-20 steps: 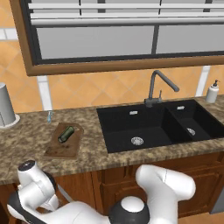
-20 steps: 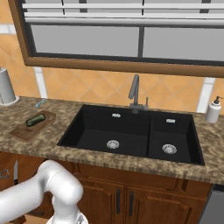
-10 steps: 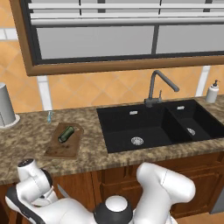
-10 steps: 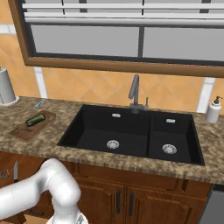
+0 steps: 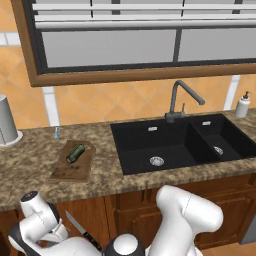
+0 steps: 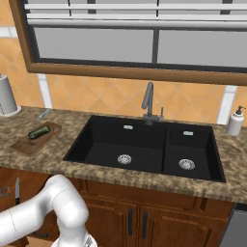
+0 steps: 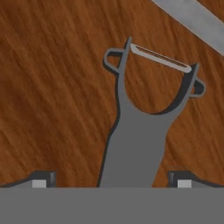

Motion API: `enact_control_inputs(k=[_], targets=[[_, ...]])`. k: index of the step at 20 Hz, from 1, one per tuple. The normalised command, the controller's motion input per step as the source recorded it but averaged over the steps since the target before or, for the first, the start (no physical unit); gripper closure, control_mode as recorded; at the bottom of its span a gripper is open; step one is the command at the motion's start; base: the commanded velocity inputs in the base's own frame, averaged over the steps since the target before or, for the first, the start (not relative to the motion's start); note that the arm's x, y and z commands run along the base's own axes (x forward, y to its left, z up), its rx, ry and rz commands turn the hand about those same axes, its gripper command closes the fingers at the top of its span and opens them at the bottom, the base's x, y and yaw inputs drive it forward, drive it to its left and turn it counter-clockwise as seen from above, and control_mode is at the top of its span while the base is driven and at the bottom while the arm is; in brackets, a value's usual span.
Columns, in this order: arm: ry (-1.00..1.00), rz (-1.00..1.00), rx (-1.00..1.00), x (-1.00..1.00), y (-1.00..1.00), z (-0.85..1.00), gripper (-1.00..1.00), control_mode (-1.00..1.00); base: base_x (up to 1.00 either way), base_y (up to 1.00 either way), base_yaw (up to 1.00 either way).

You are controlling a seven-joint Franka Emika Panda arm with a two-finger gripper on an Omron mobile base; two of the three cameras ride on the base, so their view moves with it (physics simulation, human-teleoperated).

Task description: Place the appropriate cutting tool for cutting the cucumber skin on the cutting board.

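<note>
Cucumber (image 5: 75, 153) on cutting board (image 5: 65, 172)

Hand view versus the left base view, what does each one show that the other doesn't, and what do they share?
Hand view alone: the grey peeler up close, lying on brown wood between the open gripper tips, its forked head pointing away.

Left base view alone: the cucumber lying on the cutting board, the black sink, the faucet, the soap bottle and the grey canister on the counter.

Shared: the knife, its blade edge above the peeler and its blade and dark handle below the counter.
</note>
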Motion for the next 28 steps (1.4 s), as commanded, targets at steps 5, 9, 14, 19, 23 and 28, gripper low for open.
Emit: enact_control_inputs(k=[5,9,14,19,23,28], targets=[[-0.11,0.0,0.0,0.0,-0.14,-0.32,-1.0,-1.0,0.0,0.0,0.0],[-0.09,0.0,0.0,0.0,-0.07,-0.36,-1.0,-1.0,0.0,0.0,0.0],[-0.05,0.0,0.02,-0.18,-0.23,-0.52,-1.0,-1.0,0.0,0.0,0.0],[0.0,0.0,0.05,-0.15,-0.27,-0.72,1.0,-1.0,0.0,0.0,0.0],[0.0,-0.02,0.03,-0.07,-0.27,-0.84,1.0,-1.0,0.0,0.0,0.0],[0.06,-0.04,0.0,-0.06,-0.1,-0.65,1.0,-1.0,0.0,0.0,0.0]])
